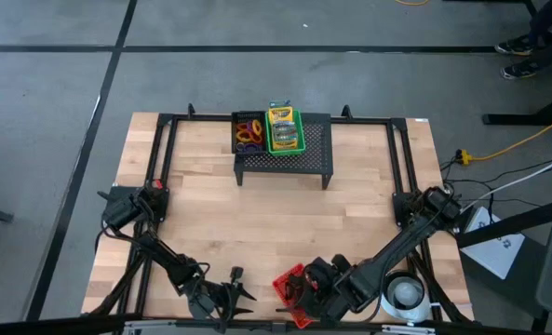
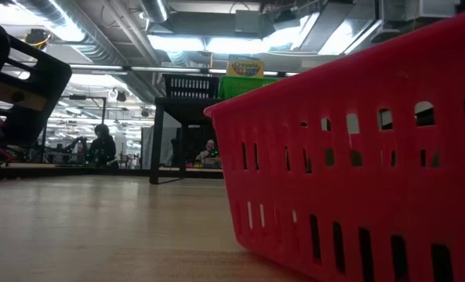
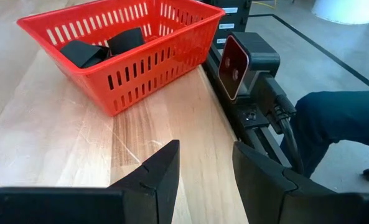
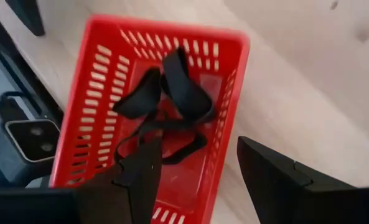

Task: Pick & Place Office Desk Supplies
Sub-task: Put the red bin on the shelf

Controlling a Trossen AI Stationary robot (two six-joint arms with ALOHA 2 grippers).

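Right pincer (image 4: 196, 168), fingers apart, above slotted red plastic basket (image 4: 97, 87) of matte black straps (image 4: 172, 93).

Yellow-and-green crayon boxes (image 1: 284, 129) beside orange, purple and yellow rings (image 1: 249, 131), up on the stand; black straps (image 4: 172, 93) heaped in the basket.

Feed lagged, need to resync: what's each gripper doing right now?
Left gripper: open, empty, low over the table's near edge beside the red basket.
Right gripper: open, empty, above the basket with the black straps.
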